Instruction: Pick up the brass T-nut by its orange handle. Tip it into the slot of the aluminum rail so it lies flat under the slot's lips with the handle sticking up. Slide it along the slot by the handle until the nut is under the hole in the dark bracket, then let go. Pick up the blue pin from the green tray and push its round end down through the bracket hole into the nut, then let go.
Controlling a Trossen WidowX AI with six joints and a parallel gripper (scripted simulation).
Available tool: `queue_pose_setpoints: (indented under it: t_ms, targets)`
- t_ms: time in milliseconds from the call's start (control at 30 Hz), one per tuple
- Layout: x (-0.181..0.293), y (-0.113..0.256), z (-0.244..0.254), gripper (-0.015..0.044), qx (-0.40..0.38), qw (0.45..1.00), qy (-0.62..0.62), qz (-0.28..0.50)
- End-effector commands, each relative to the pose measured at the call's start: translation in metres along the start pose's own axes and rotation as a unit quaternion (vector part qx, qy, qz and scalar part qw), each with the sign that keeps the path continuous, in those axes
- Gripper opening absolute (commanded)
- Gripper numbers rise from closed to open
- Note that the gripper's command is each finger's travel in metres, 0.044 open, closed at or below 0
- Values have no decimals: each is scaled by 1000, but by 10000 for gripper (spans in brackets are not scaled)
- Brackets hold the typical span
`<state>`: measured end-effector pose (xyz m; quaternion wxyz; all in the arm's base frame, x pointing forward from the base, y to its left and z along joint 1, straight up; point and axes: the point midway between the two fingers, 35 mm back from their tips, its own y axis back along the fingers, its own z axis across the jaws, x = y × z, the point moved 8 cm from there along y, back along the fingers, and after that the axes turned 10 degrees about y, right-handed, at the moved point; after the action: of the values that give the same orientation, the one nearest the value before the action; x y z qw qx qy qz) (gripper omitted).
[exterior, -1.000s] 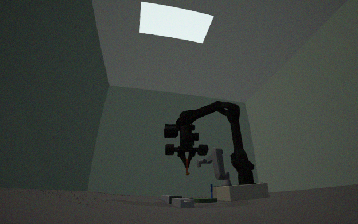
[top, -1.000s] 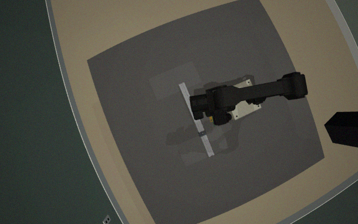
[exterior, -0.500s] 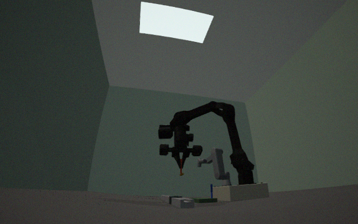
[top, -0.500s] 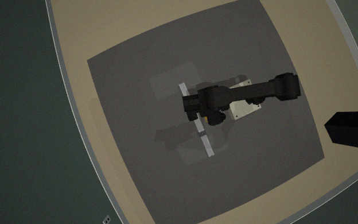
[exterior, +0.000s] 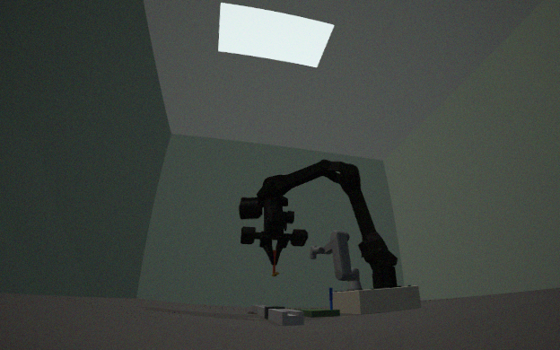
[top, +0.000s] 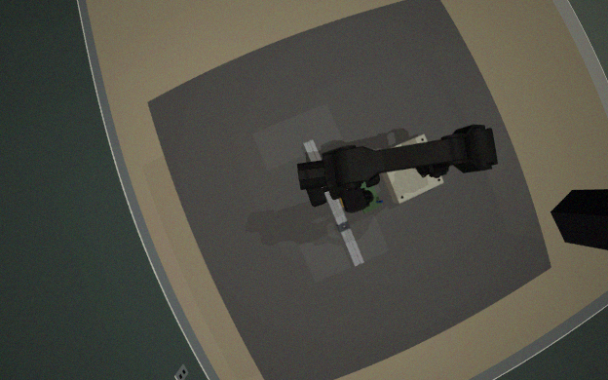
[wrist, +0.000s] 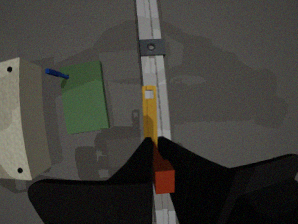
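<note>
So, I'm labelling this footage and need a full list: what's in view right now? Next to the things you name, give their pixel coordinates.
nut (exterior: 275, 274) (wrist: 149, 112): one, brass, in the air above the rail
handle (exterior: 275, 257) (wrist: 164, 181): one, orange, in the hand
rail (top: 354, 247) (exterior: 286, 317) (wrist: 147, 20): one, silvery, on the mat
bracket (top: 343, 226) (wrist: 158, 47): one, dark, across the rail
tray (top: 371, 206) (exterior: 319, 312) (wrist: 86, 105): one, green, between rail and base
pin (top: 379, 202) (exterior: 331, 298) (wrist: 56, 74): one, blue, upright at the tray
mat (top: 390, 88): one, grey, under everything
small arm (exterior: 342, 258): one, grey, behind
ceiling panel (exterior: 275, 35): one, white, overhead
base (top: 409, 189) (exterior: 386, 301) (wrist: 34, 120): one, cream, under the arm
arm (top: 409, 158) (exterior: 361, 211): one, black
hand (exterior: 275, 262) (wrist: 153, 143): one, black, shut on the handle
</note>
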<state>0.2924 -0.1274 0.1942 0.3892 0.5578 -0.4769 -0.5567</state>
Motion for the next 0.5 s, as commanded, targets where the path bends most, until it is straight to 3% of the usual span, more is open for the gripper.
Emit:
queue_pose_setpoints:
  t_ms: [0, 467]
  targets:
    - [4, 0, -6, -150, -1, 1000, 9, 1]
    - [15, -4, -22, -150, -5, 1000, 28, 1]
